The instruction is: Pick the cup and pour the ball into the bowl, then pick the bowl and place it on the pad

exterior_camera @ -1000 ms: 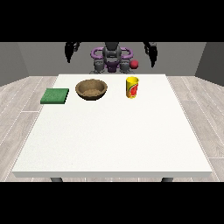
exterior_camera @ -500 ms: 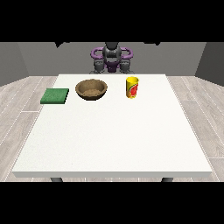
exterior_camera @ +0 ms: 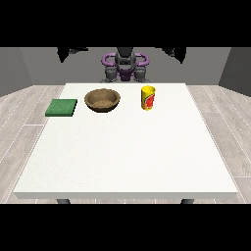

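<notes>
The hand at the view's right point(exterior_camera: 177, 52) and the hand at the view's left point(exterior_camera: 66, 52) are raised high behind the table point(exterior_camera: 127, 157); their finger state cannot be told. Below the right-side hand, well apart, the cup point(exterior_camera: 148, 97) stands upright. The bowl point(exterior_camera: 102, 100) and pad point(exterior_camera: 62, 107) lie below the left-side hand.

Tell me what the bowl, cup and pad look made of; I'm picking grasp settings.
Bowl: probably wood, matte, going by its mottled brown surface. Cup: likely plastic or coated paper, smooth yellow with a red printed patch. Pad: flat, matte green, maybe foam or rubber; the look leaves it open.
</notes>
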